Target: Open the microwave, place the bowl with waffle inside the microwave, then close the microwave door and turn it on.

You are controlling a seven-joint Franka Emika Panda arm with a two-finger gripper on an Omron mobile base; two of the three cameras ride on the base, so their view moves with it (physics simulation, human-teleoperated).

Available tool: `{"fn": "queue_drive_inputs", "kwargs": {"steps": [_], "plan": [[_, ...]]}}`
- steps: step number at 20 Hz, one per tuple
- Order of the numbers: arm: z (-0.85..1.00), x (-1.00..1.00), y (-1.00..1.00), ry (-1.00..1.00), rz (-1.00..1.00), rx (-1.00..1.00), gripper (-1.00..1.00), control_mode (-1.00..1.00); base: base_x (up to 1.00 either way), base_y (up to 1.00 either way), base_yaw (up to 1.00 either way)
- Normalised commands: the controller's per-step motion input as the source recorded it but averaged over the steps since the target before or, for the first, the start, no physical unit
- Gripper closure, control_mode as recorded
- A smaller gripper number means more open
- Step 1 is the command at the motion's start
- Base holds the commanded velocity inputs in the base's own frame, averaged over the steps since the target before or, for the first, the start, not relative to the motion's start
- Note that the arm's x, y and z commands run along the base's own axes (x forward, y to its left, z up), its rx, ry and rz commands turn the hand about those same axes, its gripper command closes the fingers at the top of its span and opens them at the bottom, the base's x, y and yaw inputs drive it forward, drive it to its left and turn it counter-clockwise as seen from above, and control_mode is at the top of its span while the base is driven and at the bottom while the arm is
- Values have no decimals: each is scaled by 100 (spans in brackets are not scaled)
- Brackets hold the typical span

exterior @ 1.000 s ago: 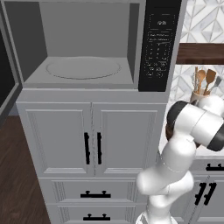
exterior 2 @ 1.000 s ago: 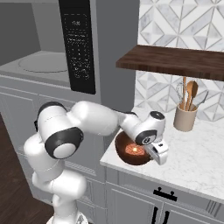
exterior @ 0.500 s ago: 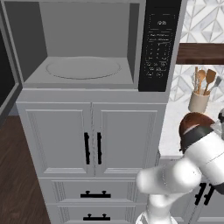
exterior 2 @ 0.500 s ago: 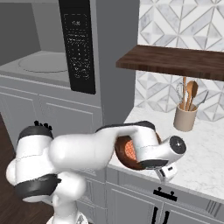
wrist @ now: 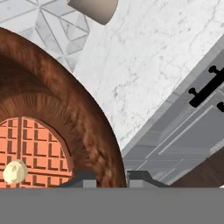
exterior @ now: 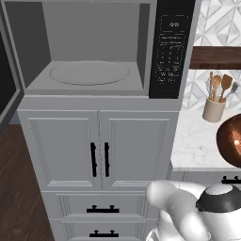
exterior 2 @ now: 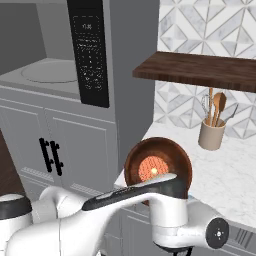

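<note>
Microwave [exterior: 89, 56]: large grey box set above grey cabinet doors [exterior: 99, 150], its cavity open to the room with a round turntable [exterior: 89, 73] lying bare inside; black keypad panel [exterior: 169, 47] on its right side. Microwave door [exterior: 7, 94]: swung wide at the far left, dark window seen edge-on. Bowl [exterior 2: 158, 167]: round, deep, reddish-brown wood grain, tilted up off the white marble counter [exterior 2: 230, 185] to the right of the microwave, a round orange waffle [wrist: 33, 153] with a pale knob of butter inside it. Gripper [wrist: 111, 177]: narrowly parted, one finger tip on each side of the bowl's rim, clamped on it in the hand view. Also present: beige crock [exterior 2: 211, 135] of wooden utensils at the counter's back, under a dark wooden shelf [exterior 2: 200, 70] on the patterned tile wall.
</note>
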Motion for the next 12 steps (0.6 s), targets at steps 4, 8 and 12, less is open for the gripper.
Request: {"fn": "queue_drive_inputs", "kwargs": {"steps": [4,8,12], "plan": [[85,-97,34,-3,-7,0,100,-100,0,0,0],[89,-91,49,0,-7,0,100,-100,0,0,0],[78,-79,56,4,-6,0,100,-100,0,0,0]]}}
